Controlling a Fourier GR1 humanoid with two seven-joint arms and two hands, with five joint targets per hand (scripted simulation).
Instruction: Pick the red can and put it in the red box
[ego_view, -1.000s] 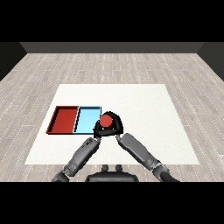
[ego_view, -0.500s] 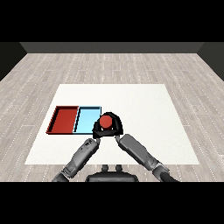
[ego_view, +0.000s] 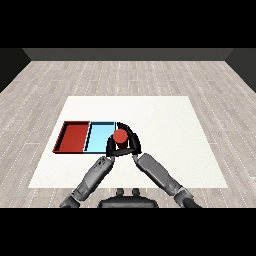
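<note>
Since a second ago our right hand has begun to uncurl its fingers from the red can, which has hardly moved, at the blue tray's right edge. Our left hand touches the can; whether it grips we cannot tell. The red tray lies beyond. No writing shows.

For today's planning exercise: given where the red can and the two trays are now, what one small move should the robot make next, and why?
Probably carry the red can leftward. The right hand is opening from round it at the right edge of the light blue tray, while the red tray lies beyond, further left. The left hand is close beside the can, so it can take the can while the right hand gives way.
</note>
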